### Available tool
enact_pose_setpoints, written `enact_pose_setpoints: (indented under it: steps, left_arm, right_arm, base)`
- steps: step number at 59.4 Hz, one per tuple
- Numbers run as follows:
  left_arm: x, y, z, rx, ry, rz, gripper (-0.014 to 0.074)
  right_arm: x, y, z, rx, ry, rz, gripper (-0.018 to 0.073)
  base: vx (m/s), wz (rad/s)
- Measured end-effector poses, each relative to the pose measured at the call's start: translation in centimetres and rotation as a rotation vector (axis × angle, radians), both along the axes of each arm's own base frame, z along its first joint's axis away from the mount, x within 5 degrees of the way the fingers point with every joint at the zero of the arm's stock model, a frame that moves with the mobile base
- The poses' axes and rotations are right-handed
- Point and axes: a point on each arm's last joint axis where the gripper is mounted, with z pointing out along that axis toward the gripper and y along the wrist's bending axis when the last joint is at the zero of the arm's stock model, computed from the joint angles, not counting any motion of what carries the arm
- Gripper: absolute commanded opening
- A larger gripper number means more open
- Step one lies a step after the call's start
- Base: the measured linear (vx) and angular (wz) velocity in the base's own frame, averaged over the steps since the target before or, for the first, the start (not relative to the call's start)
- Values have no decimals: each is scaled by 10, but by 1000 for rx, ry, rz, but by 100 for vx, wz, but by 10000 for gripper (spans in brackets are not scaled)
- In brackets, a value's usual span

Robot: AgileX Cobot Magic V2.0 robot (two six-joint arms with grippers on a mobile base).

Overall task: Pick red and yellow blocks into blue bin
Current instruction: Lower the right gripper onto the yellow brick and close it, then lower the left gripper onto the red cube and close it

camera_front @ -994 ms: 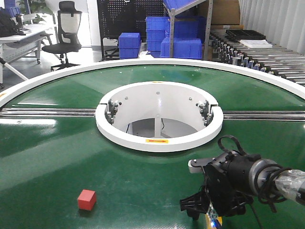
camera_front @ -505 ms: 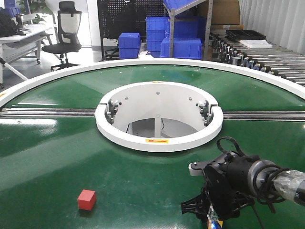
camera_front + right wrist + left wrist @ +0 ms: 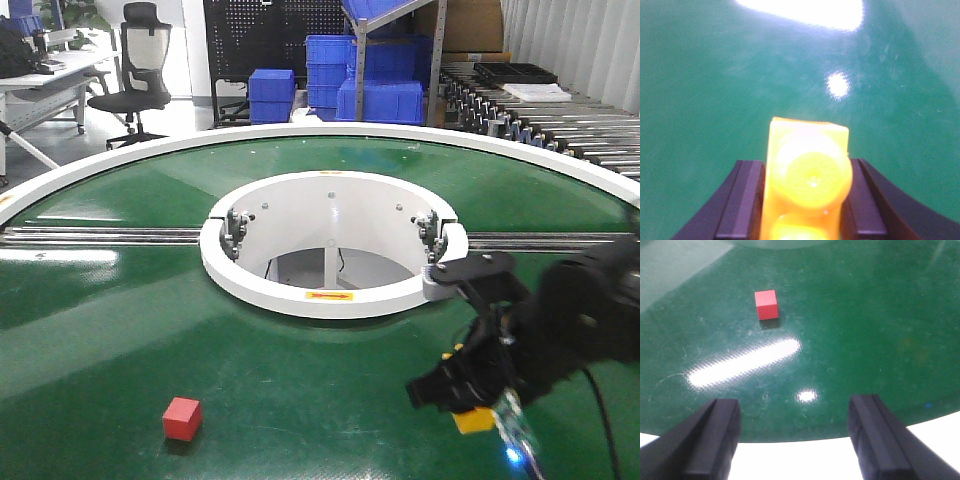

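Note:
A small red cube (image 3: 182, 418) sits on the green belt at the front left; it also shows in the left wrist view (image 3: 766, 305), well ahead of my left gripper (image 3: 795, 440), which is open and empty over the belt's near edge. My right gripper (image 3: 472, 415) is shut on the yellow studded brick (image 3: 474, 420) and holds it above the belt at the front right. In the right wrist view the brick (image 3: 807, 175) sits between both fingers (image 3: 742, 200). No blue bin is in view on the belt.
A white ring (image 3: 335, 290) surrounds the round hole in the belt's middle. Metal rails (image 3: 100, 236) cross the belt left and right. Blue crates (image 3: 272, 95), an office chair (image 3: 135, 70) and a roller conveyor (image 3: 560, 120) stand behind.
My right arm has risen with the yellow brick in its jaws, lifting it off the belt. The red cube has not moved.

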Motion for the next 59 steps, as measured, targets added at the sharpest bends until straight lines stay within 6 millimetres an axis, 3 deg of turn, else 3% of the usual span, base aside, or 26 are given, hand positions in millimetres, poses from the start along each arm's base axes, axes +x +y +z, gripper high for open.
enact_pose_setpoints:
  steps: [13,23,39,59]
  left_arm:
    - [0,0,0,0,0,0,555]
    - [1,0,1,-6,-17,0,555]
    - [29,-10,-6,28,112,24,617]
    - [120,-40,-7,89,310,99,648]
  right_arm:
    - [-67,-21,-7,-17,-43,124,314]
    - [-98,-32,-17,-16,-65,142,314]
    - [-108,-35,-19,-5,-102,142,314]
    - [-108,-35,-19,-3,-102,139,313]
  base:
    - [0,0]
    - [0,0]
    - [0,0]
    - [0,0]
